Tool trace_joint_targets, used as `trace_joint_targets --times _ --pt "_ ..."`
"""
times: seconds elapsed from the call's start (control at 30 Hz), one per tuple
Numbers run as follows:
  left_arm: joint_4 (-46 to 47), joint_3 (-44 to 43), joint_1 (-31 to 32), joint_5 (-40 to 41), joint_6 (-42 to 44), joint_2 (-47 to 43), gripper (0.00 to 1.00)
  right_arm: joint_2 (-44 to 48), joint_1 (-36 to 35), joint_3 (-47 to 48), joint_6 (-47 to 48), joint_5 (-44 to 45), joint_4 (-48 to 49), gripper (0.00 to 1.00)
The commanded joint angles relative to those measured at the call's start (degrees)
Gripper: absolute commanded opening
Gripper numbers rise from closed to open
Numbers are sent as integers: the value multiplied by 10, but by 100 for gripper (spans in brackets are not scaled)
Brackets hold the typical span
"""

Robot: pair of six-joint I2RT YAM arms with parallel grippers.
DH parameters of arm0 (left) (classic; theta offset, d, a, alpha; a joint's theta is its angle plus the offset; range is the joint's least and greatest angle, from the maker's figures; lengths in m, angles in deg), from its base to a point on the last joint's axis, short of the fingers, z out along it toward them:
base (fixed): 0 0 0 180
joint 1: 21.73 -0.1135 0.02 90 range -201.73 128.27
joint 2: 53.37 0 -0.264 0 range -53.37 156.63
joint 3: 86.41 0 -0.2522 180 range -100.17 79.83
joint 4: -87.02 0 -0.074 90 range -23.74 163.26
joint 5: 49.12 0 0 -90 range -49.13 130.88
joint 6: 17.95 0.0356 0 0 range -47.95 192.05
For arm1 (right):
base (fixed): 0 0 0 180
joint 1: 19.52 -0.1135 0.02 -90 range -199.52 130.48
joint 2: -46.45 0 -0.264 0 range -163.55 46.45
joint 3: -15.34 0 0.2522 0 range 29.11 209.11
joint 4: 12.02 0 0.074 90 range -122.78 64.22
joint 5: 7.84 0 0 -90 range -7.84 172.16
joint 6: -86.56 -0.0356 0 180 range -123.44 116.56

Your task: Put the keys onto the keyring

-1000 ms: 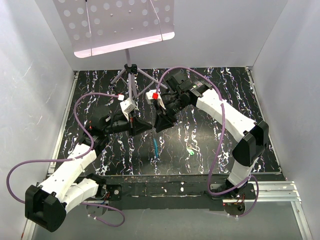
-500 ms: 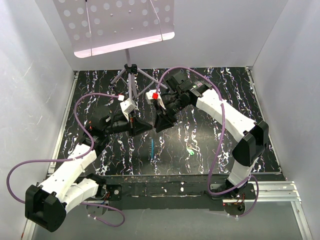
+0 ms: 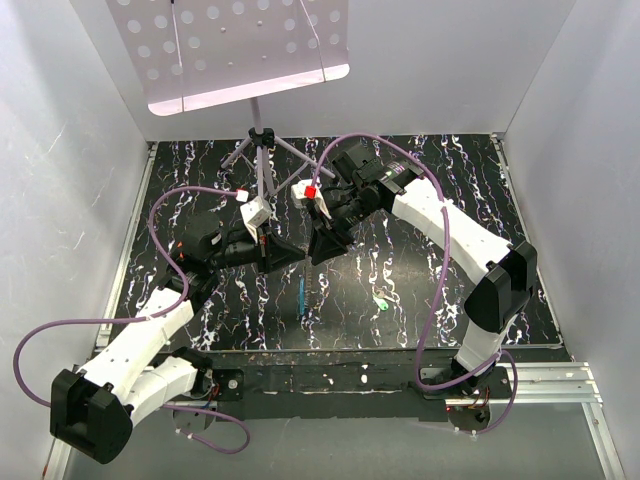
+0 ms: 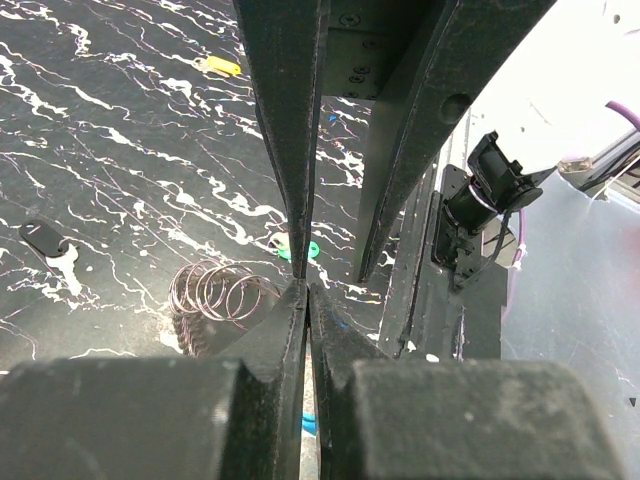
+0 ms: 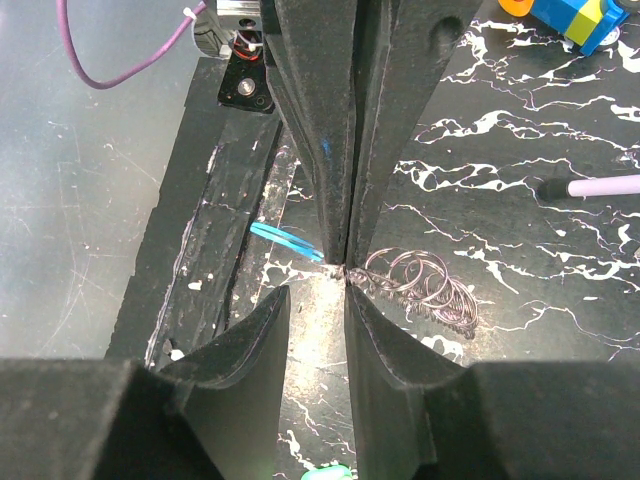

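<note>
Black laminate veined in white makes up the surface (image 3: 450, 160), above the middle of which we see two arms meeting tip to tip. The left end effector (image 4: 305, 288) is clenched, and the keyring (image 5: 420, 285), a thin wire coil trailing a light-blue strip, appears to run into its pinched tips. The right end effector (image 5: 317, 295) stands slightly parted just opposite, grasping nothing we can make out. The key (image 3: 383, 302), tiny and green-headed, lies flat on the surface nearer the right arm's base, well apart from both.

We judge the hold to be the weak point: wire this thin could slide or twist out of the pinch if the right fingers nudge it, and the ring would drop. The key is far smaller than the fingers, so a poor approach could skid it away rather than lift it.

White walls (image 3: 60, 150) close in three sides. At the far edge a purple tripod stand (image 3: 262, 135) carries a pale perforated sheet (image 3: 240, 40).
</note>
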Motion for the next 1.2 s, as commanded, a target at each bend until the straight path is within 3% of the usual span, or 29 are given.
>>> trace_joint_targets --times 0.0,0.63,0.97,1.07,1.1,1.17 --pt "33 1 -1 -18 -10 -4 0 -1 -2 21 10 -8 0 37" --pt "54 16 -1 -7 -24 -12 0 4 -2 5 10 -8 0 37" --pt "202 89 -1 15 -85 -48 0 11 -1 12 10 -8 0 37" --pt "264 115 -1 24 -101 -74 0 19 5 59 10 -8 0 37" --pt "282 121 -1 32 -107 -84 0 24 8 75 -117 -53 86 44" --pt "303 128 -1 44 -112 -104 0 32 13 103 -101 -62 57 47"
